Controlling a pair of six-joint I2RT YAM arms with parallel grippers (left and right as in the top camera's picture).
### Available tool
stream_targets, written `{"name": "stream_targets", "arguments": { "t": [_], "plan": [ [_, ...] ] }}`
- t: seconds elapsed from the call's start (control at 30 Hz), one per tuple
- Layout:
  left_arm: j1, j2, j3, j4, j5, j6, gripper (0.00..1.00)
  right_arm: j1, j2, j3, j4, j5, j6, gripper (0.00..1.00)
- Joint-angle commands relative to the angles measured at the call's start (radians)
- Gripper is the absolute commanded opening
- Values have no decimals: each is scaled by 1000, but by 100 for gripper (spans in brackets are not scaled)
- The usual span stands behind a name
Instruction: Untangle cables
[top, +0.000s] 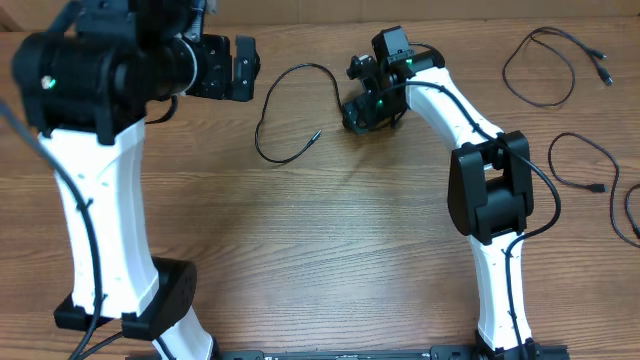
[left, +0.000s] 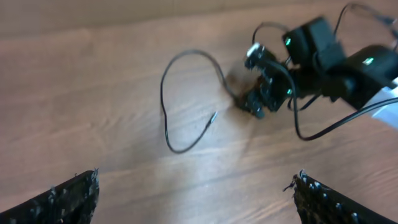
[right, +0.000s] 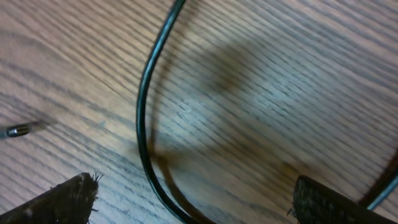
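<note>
One thin black cable (top: 268, 105) lies in a loop at the top middle of the table, its small plug end (top: 314, 135) free. My right gripper (top: 362, 112) is low over the cable's other end. In the right wrist view its fingers (right: 196, 186) are open and the cable (right: 142, 118) runs between them on the wood; the plug tip (right: 15, 130) shows at the left. My left gripper (top: 240, 68) is open and empty, raised left of the loop. The left wrist view shows its spread fingers (left: 196, 180), the loop (left: 164, 102) and the right gripper (left: 264, 96).
Three more black cables lie apart at the right: a loop at the top right (top: 545, 65), one below it (top: 585, 160), and one at the right edge (top: 630, 215). The arm bases stand at the front left (top: 150, 300) and front right (top: 500, 300).
</note>
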Motion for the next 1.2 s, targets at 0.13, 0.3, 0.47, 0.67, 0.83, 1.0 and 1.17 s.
{"name": "stream_targets", "arguments": {
  "t": [0.13, 0.3, 0.47, 0.67, 0.83, 1.0, 1.17],
  "plan": [
    [1, 4, -65, -2, -13, -10, 100, 40, 51, -6, 43, 22, -109, 100],
    [2, 4, -65, -2, -14, -2, 100, 46, 90, -6, 68, 24, -111, 99],
    [2, 4, -65, -2, -14, 2, 100, 45, 113, -6, 69, 26, -106, 11],
    [2, 4, -65, -2, -14, 2, 99, 45, 113, 0, 69, 29, -79, 4],
    [2, 4, -65, -2, -40, 5, 100, 45, 95, 56, 29, 30, -48, 4],
    [2, 5, -65, -1, -104, 4, 100, 33, 7, 183, -57, 34, -27, 4],
    [26, 21, -66, -2, -140, 5, 100, -6, -110, 343, -163, 55, 28, 4]
  ]
}}
